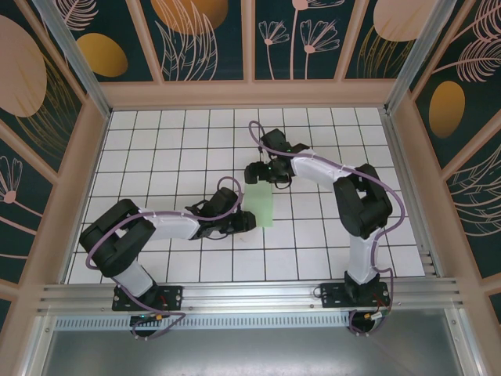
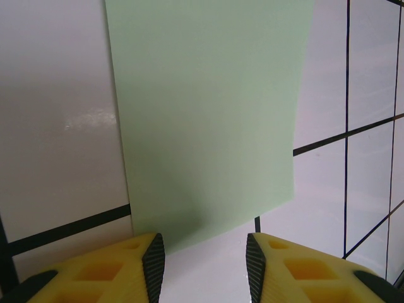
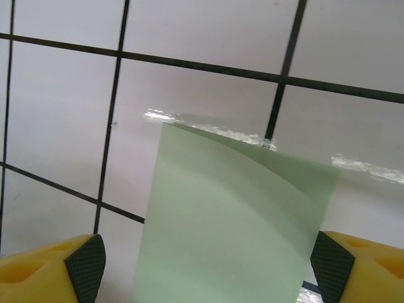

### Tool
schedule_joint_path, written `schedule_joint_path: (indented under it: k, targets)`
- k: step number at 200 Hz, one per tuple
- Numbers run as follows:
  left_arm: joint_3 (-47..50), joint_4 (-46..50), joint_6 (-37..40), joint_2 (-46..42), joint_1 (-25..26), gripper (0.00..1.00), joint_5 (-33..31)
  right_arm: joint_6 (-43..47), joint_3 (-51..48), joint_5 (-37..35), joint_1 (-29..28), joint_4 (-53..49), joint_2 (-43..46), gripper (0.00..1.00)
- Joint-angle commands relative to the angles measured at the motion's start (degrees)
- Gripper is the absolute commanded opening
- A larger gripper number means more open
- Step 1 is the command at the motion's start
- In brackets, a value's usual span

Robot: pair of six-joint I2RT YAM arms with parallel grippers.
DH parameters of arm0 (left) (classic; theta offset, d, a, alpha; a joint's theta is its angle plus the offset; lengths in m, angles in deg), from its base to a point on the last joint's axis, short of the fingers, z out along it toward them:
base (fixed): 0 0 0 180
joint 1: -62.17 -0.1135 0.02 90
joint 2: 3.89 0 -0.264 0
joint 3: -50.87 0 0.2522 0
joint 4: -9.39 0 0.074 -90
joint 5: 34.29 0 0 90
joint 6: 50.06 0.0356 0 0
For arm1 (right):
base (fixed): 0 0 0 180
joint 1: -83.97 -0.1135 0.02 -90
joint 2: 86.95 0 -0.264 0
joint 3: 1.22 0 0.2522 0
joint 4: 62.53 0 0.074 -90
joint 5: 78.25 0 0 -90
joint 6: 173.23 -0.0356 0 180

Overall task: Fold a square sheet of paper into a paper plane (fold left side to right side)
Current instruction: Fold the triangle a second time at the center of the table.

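White tiling with black grid lines is recorded across the bench (image 1: 156,149), which is enclosed by dark panelled walls (image 1: 196,31) painted with leaf and flower motifs. The square sheet of paper (image 1: 260,210) is found lying near the middle of the bench as a narrow pale green rectangle, about one tile wide and set slightly askew to the grid. It is approached from its near left by the left arm (image 1: 156,223) and from its far end by the right arm (image 1: 360,196), so that the sheet is placed between the two wrists. In the left wrist view the left jaws are seen parted, with bare bench visible in the gap and nothing clasped. The sheet's near edge is seen just ahead of them, slanting across the view, and its nearest corner lies at the tip of one black pad (image 2: 153,262); whether contact is made cannot be told. In the right wrist view the right jaws are spread wide and released. The sheet runs up between the two pads, with a clear strip of bench left beside the pad (image 3: 85,265) at the left of that view, and with its other edge close to the opposite pad. A bowed line is noted across the sheet's far end, with a shadow cast beyond it.
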Motion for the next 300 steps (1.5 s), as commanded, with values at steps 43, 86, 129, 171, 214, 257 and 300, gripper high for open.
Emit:
schedule_joint_path:
  k: [43,86,129,171,214,257,300]
  targets:
    - [-0.25,-0.27,1.2,2.66,0.89,0.43,-1.62,1.82,-1.04,6.72,1.83,3.73,-2.38,0.82]
    - [-0.21,-0.07,1.29,2.59,0.83,0.43,-1.56,2.5,-0.95,0.74,1.83,2.28,-2.9,0.84]
    - [-0.09,-0.09,1.29,2.53,0.83,0.43,-1.74,3.14,1.3,-3.52,0.87,1.19,-5.72,0.98]
    - [0.01,-0.1,1.27,2.46,0.87,0.43,-1.78,3.14,2.96,-4.08,0.56,1.1,-7.91,0.99]
    - [0.17,-0.32,1.29,2.6,0.88,0.43,-1.8,3.01,3.02,-2.97,-0.59,1.02,-8.31,0.99]
    - [0.19,-0.32,1.29,2.64,0.9,0.43,-1.89,2.8,3.78,-1.99,-1.93,0.32,-8.11,0.98]
    - [0.01,-0.32,1.36,2.79,0.91,0.43,-1.88,2.68,4.8,-1.49,-2.61,-0.55,-7.96,0.97]
